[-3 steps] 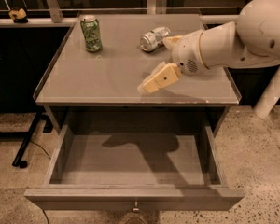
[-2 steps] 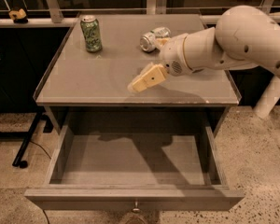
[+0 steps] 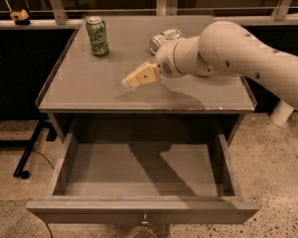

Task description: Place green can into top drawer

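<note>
I find the table (image 3: 79,90) top grey and flat. The green can (image 3: 97,36) stands upright near the back left corner. A silver can (image 3: 164,35) lies on its side by the back edge. The drawer (image 3: 89,211) stands open under the front edge. My gripper (image 3: 138,77) hangs over the middle.

A grey wooden desk (image 3: 84,90) with a flat, slightly raised-edged top stands on a pale speckled stone floor (image 3: 280,177). Near the desk's back edge a crumpled silver-white can (image 3: 162,36) lies on its side, just behind and to the right of the pincer (image 3: 131,81), which hangs over the middle of the desk top. On the white ledge (image 3: 35,23) behind, at far left, sits a small yellow object (image 3: 21,16), perhaps a toy. A black metal stand leg (image 3: 30,150) rests on the floor left of the desk.
</note>
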`<control>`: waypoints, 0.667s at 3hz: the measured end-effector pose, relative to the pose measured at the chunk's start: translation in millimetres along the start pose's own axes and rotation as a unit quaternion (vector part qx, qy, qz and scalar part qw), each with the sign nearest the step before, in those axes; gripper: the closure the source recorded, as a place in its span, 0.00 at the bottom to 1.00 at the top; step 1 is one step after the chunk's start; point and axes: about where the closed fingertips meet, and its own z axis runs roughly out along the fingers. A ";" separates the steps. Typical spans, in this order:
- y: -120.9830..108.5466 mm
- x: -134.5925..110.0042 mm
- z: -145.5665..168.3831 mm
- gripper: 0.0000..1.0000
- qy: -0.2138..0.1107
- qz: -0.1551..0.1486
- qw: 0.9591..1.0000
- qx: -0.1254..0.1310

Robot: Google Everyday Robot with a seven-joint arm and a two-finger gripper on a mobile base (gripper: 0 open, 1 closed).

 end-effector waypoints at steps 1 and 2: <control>-0.1 0.0 0.0 0.00 0.000 0.000 1.000 0.000; -15.2 -2.5 4.6 0.00 -0.026 0.010 1.000 0.003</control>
